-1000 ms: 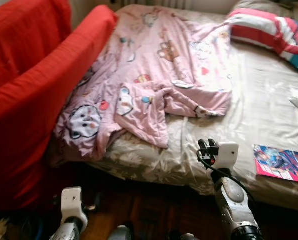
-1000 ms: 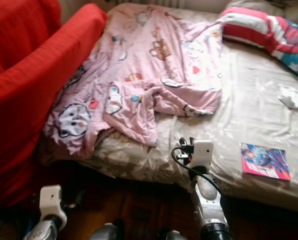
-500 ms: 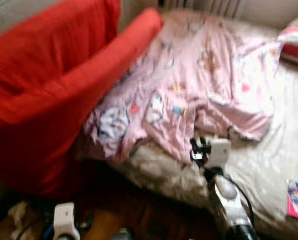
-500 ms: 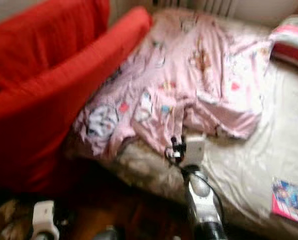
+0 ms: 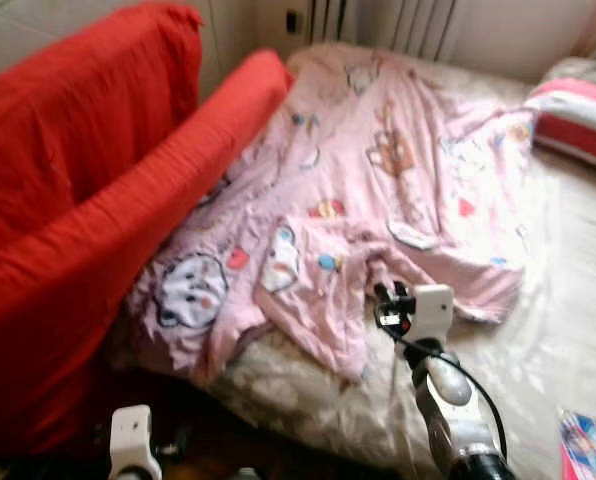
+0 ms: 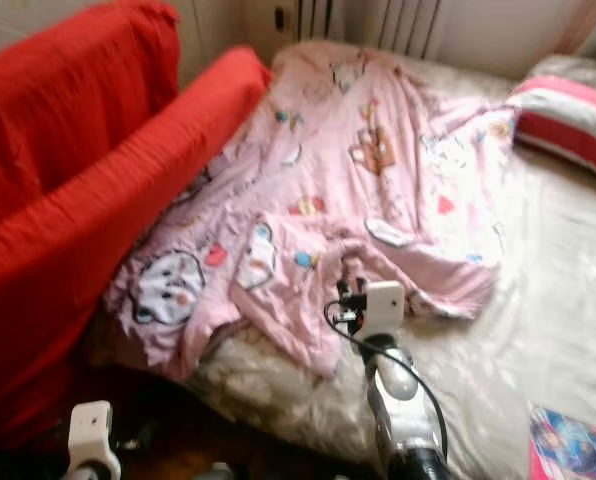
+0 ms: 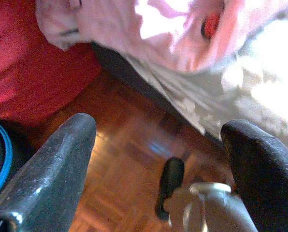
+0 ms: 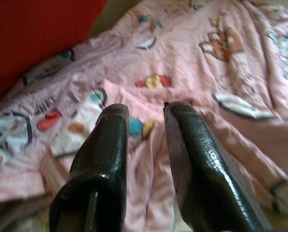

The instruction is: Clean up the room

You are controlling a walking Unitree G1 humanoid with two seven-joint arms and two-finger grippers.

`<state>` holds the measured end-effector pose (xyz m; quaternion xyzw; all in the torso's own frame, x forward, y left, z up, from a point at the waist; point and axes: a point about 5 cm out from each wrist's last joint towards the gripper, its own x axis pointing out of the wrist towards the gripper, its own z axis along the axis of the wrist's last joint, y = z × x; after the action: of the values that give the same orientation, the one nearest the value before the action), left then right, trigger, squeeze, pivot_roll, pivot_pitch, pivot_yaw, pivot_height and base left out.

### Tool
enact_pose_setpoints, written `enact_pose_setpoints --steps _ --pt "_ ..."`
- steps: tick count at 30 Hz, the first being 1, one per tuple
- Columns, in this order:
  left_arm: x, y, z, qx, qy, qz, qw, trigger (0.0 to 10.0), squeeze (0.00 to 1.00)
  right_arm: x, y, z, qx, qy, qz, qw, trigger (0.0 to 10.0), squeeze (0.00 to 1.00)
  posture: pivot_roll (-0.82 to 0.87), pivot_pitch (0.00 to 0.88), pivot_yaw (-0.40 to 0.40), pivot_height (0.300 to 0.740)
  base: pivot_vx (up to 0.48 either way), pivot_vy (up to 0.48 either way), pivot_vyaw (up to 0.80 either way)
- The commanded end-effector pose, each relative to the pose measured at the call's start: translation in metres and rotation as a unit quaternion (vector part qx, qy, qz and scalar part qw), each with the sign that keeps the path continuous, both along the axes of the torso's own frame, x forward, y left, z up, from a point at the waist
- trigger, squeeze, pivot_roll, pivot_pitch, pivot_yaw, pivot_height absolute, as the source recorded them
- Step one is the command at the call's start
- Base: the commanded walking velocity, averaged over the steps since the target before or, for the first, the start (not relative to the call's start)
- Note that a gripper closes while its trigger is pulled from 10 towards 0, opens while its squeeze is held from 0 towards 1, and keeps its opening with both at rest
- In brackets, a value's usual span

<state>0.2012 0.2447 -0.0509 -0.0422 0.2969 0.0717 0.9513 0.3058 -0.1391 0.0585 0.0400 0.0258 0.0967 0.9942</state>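
Observation:
A crumpled pink blanket (image 5: pixel 378 170) with cartoon prints lies across the bed, and one corner hangs over the mattress edge beside the red sofa. My right gripper (image 5: pixel 384 300) is raised over the bed, just at the blanket's folded flap (image 8: pixel 149 130). Its black fingers (image 8: pixel 108 145) stand a little apart with nothing between them. My left gripper (image 7: pixel 158 130) hangs low over the wooden floor (image 7: pixel 120 159) by the bed's edge, open and empty. Its white wrist (image 5: pixel 133 440) shows at the bottom of the eye view.
A red sofa (image 5: pixel 78 200) stands tight against the bed's left side. The beige sheet (image 5: pixel 568 300) is bare on the right, with a striped pillow (image 5: pixel 578 120) at the back and a magazine (image 5: pixel 590 448) near the front edge. A radiator (image 5: pixel 398 25) lines the wall.
The view has swung left and moved closer to the bed, with blur in between. My right gripper now sits at the blanket's folded flap instead of over the bare sheet edge.

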Motion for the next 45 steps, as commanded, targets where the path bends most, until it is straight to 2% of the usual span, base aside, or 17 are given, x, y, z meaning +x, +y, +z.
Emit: enact_pose_setpoints --steps 1,12,26,32,45 --pt "-0.011 -0.005 -0.009 -0.011 0.02 0.0 1.0 10.0 0.0 -0.006 -0.01 -0.007 -0.004 0.014 -0.011 1.0 10.0 0.0 0.11 0.206 -0.025 0.74 0.0 0.0 0.8" --pt "-0.009 -0.007 -0.007 -0.024 0.007 -0.001 1.0 10.0 0.0 -0.006 -0.012 -0.011 0.008 0.026 -0.025 0.999 10.0 0.0 0.11 0.219 -0.026 0.74 0.0 0.0 0.07" --pt "-0.009 -0.007 -0.007 -0.028 0.004 0.0 1.0 10.0 0.0 -0.004 -0.018 -0.015 0.017 0.047 -0.067 0.997 10.0 0.0 0.12 0.226 -0.026 0.74 0.0 0.293 -0.09" --pt "-0.009 -0.008 -0.007 -0.028 0.004 -0.003 1.0 10.0 0.0 -0.005 -0.016 -0.013 0.021 0.036 -0.068 0.997 10.0 0.0 0.12 0.227 -0.025 0.74 0.0 0.36 -0.31" --pt "-0.009 -0.009 -0.007 -0.026 0.003 -0.007 1.0 10.0 0.0 -0.003 -0.024 -0.017 0.03 0.055 -0.097 0.993 10.0 0.0 0.12 0.226 -0.025 0.74 0.0 0.0 0.0"
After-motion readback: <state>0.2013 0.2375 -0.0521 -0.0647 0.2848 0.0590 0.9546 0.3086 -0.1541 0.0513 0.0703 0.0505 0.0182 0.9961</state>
